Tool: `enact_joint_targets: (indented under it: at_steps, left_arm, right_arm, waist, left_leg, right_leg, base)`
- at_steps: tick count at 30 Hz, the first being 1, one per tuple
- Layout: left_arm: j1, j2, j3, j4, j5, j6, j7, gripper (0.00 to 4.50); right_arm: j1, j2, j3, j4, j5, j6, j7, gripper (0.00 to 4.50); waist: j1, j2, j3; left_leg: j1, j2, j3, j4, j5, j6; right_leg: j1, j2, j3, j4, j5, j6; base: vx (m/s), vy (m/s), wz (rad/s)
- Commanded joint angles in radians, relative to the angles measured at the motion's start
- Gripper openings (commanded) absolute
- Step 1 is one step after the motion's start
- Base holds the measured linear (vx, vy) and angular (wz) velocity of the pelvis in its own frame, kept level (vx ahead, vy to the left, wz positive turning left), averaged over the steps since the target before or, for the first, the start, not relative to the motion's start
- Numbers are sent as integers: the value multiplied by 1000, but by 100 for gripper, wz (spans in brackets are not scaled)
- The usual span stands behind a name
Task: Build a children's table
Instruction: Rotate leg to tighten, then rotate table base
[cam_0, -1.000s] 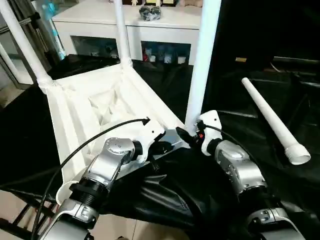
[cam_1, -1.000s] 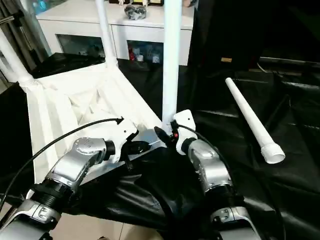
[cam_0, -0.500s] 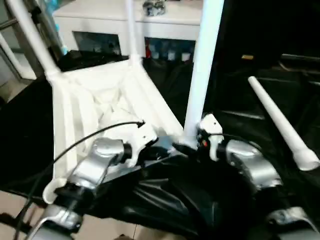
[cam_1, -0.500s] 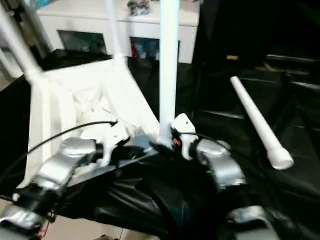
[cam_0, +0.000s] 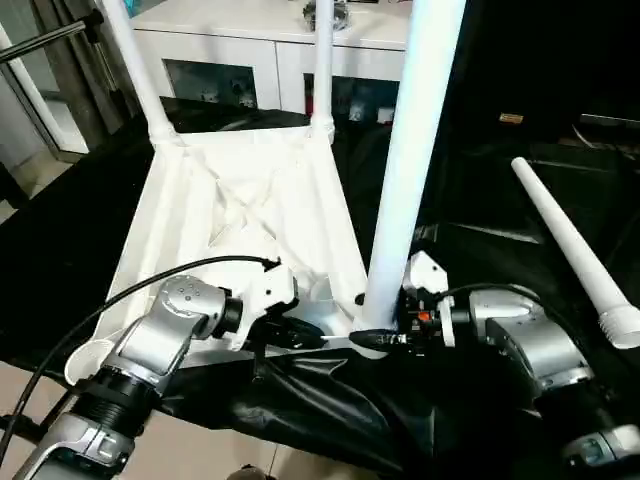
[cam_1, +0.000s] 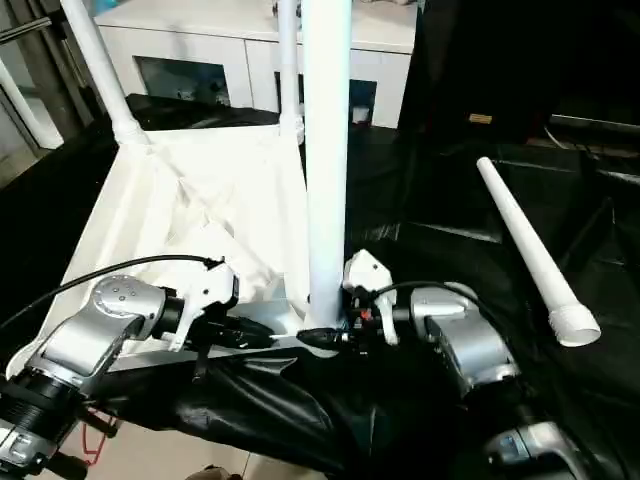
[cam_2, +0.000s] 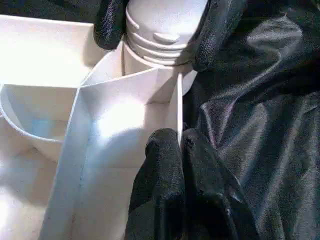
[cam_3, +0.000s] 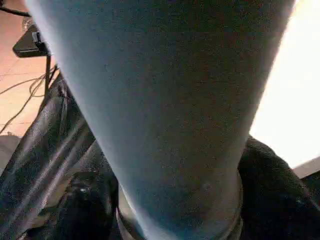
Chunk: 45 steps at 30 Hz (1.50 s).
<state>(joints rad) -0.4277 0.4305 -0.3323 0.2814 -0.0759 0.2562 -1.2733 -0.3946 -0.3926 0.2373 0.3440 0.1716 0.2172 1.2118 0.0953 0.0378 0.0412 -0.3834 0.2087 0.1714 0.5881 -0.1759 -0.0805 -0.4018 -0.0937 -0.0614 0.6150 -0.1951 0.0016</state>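
The left claw (cam_2: 181, 145) has its two black fingers (cam_2: 165, 170) pressed together, pinching the thin upright edge of the white tabletop (cam_2: 115, 125) between their tips. Just beyond, a white leg (cam_2: 162, 25) with a ribbed end sits in the round corner socket (cam_2: 150, 62). The right claw (cam_2: 160, 30) grips that leg, one finger on each side. Crinkled black sheeting (cam_2: 255, 110) lies beside the tabletop.
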Motion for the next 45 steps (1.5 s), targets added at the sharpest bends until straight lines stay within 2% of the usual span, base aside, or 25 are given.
enact_joint_targets:
  at_steps: [1, 6, 9, 11, 13, 16, 17, 18, 19, 23, 24, 27, 30, 31, 32, 33, 34, 36, 37, 38, 41, 42, 43, 44, 45]
  left_arm:
    - [-6, -28, -31, -33, -28, -15, -29, 0]
    - [-24, -82, -6, 10, 2, -7, 95, 0]
    - [-52, -140, 22, 53, 23, 13, 217, 0]
    - [-70, -173, 36, 68, 25, 35, 269, 0]
    - [-91, -211, 51, 88, 33, 64, 337, 0]
    - [-142, -306, 84, 146, 45, 108, 485, 0]
    - [-147, -317, 86, 153, 48, 109, 496, 0]
    - [-149, -325, 83, 160, 53, 105, 502, 0]
    - [-148, -332, 76, 161, 55, 99, 498, 0]
    - [-133, -331, 48, 148, 61, 83, 469, 0]
    - [-133, -328, 38, 151, 69, 76, 468, 0]
    - [-135, -327, 28, 161, 76, 55, 468, 0]
    - [-134, -329, 16, 170, 94, 27, 479, 0]
    - [-134, -329, 16, 170, 94, 27, 479, 0]
    - [-131, -334, 16, 173, 98, 14, 487, 0]
    - [-132, -341, 22, 179, 99, 6, 501, 0]
    - [-135, -352, 32, 192, 102, -11, 529, 0]
    - [-142, -363, 51, 200, 86, -16, 539, 44]
    - [-144, -367, 56, 201, 79, -16, 539, 55]
    - [-146, -365, 62, 195, 76, -27, 541, 55]
    - [-147, -364, 65, 192, 76, -39, 545, 92]
    - [-146, -358, 80, 175, 74, -54, 559, 95]
    - [-143, -350, 95, 155, 73, -56, 574, 95]
    - [-138, -338, 116, 125, 74, -55, 596, 95]
    - [-126, -312, 140, 74, 80, -23, 622, 95]
  right_arm:
    - [10, 17, 29, -37, 9, 19, 6, 277]
    - [23, 64, 11, 4, -33, 7, -127, 273]
    - [-6, 136, -36, 103, -79, 7, -336, 272]
    - [-19, 172, -62, 137, -80, 25, -424, 272]
    - [-28, 206, -83, 163, -82, 36, -500, 272]
    - [-35, 279, -106, 190, -109, 59, -655, 272]
    - [-36, 289, -108, 195, -114, 58, -672, 272]
    - [-37, 299, -110, 201, -119, 43, -684, 272]
    - [-38, 310, -117, 205, -115, 29, -695, 342]
    - [-37, 324, -134, 196, -94, 27, -706, 360]
    - [-35, 311, -126, 184, -114, 11, -718, 376]
    - [-28, 280, -117, 156, -138, -19, -706, 385]
    - [23, 215, -143, 33, -83, 6, -608, 385]
    - [23, 215, -143, 33, -83, 6, -608, 385]
    - [54, 171, -163, -33, -50, 14, -556, 385]
    - [74, 139, -181, -72, -28, 21, -525, 385]
    - [103, 88, -210, -128, 3, 29, -479, 385]
    - [145, 4, -254, -201, 50, 47, -405, 389]
    - [156, -20, -267, -218, 61, 52, -384, 389]
    - [171, -53, -281, -243, 81, 67, -349, 389]
    - [182, -75, -289, -262, 95, 81, -328, 389]
    - [199, -104, -291, -287, 112, 102, -295, 389]
    - [212, -122, -286, -307, 125, 121, -274, 389]
    - [229, -142, -277, -332, 140, 146, -251, 389]
    - [238, -145, -251, -347, 136, 159, -250, 389]
  waist:
    - [-2, 6, -62]
    - [-2, 8, -62]
    - [-12, 4, -55]
    - [-20, 1, -50]
    - [-27, 4, -49]
    - [-32, 10, -50]
    - [-33, 4, -51]
    - [-32, 10, -52]
    - [-32, 9, -52]
    - [-34, 16, -55]
    - [-34, 27, -55]
    - [-35, 21, -55]
    - [-28, 21, -57]
    - [-23, 18, -59]
    - [-22, 19, -61]
    - [-20, 19, -62]
    - [-6, 16, -66]
    - [0, 13, -65]
    - [-1, 8, -64]
    - [0, 12, -65]
    - [-12, 8, -62]
    - [-17, 0, -61]
    - [-15, 4, -62]
    - [-17, -3, -61]
    - [-16, -2, -61]
  left_leg:
    - [19, 18, 2, -69, -207, 36]
    - [19, 18, 2, -69, -209, 32]
    - [21, 13, 0, -76, -279, -7]
    - [19, 9, -4, -82, -319, -22]
    - [21, 9, -6, -84, -333, -28]
    - [27, 7, -6, -82, -343, -31]
    - [27, 6, -5, -81, -338, -26]
    - [25, 5, -6, -81, -331, -23]
    - [22, 5, -5, -81, -322, -15]
    - [18, 7, -5, -81, -303, 1]
    - [19, 7, -6, -81, -304, -1]
    - [19, 6, -3, -80, -307, 2]
    - [24, 9, -1, -77, -293, 16]
    - [25, 11, 2, -73, -276, 26]
    - [15, 10, 0, -74, -236, 35]
    - [14, 10, 0, -72, -218, 39]
    - [20, 14, 4, -63, -190, 60]
    - [17, 12, 6, -60, -175, 79]
    - [6, 6, 7, -58, -164, 93]
    - [2, 7, 5, -58, -155, 100]
    - [-2, 4, 4, -60, -173, 102]
    - [0, 5, 6, -59, -177, 101]
    - [3, 6, 6, -57, -178, 106]
    - [-2, 6, 4, -57, -170, 109]
    - [-1, 8, 4, -57, -165, 110]
  right_leg:
    - [49, -36, 33, -65, -93, -245]
    - [48, -36, 33, -65, -69, -252]
    - [48, -41, 32, -78, -215, -225]
    - [49, -43, 32, -90, -336, -177]
    - [46, -40, 32, -95, -364, -159]
    - [42, -39, 32, -100, -366, -158]
    - [41, -38, 32, -102, -358, -158]
    - [43, -38, 32, -100, -349, -159]
    - [44, -38, 32, -101, -334, -159]
    - [47, -36, 32, -96, -283, -169]
    - [46, -36, 32, -95, -277, -171]
    - [47, -35, 32, -97, -275, -169]
    - [44, -33, 35, -98, -254, -168]
    - [44, -32, 38, -96, -219, -174]
    - [51, -33, 38, -89, -173, -183]
    - [54, -31, 37, -86, -148, -183]
    - [50, -30, 40, -83, -83, -196]
    - [54, -30, 40, -80, -63, -201]
    - [61, -30, 40, -78, -68, -197]
    - [59, -34, 39, -79, -89, -188]
    - [58, -32, 36, -85, -142, -180]
    - [56, -33, 37, -89, -163, -179]
    - [55, -33, 39, -89, -175, -180]
    - [61, -33, 38, -86, -176, -179]
    - [55, -33, 38, -87, -179, -175]
  base:
    - [0, 0, 0]
    - [0, 0, 0]
    - [0, 0, 0]
    - [0, 0, 0]
    - [0, 0, 0]
    - [0, 0, 0]
    - [0, 0, 0]
    - [0, 0, 0]
    - [0, 0, 0]
    - [0, 0, 0]
    - [0, 0, 0]
    - [0, 0, 0]
    - [0, 0, 0]
    - [0, 0, 0]
    - [0, 0, 0]
    - [0, 0, 0]
    - [0, 0, 0]
    - [0, 0, 0]
    - [0, 0, 0]
    - [0, 0, 0]
    - [0, 0, 0]
    - [0, 0, 0]
    - [0, 0, 0]
    - [0, 0, 0]
    - [0, 0, 0]
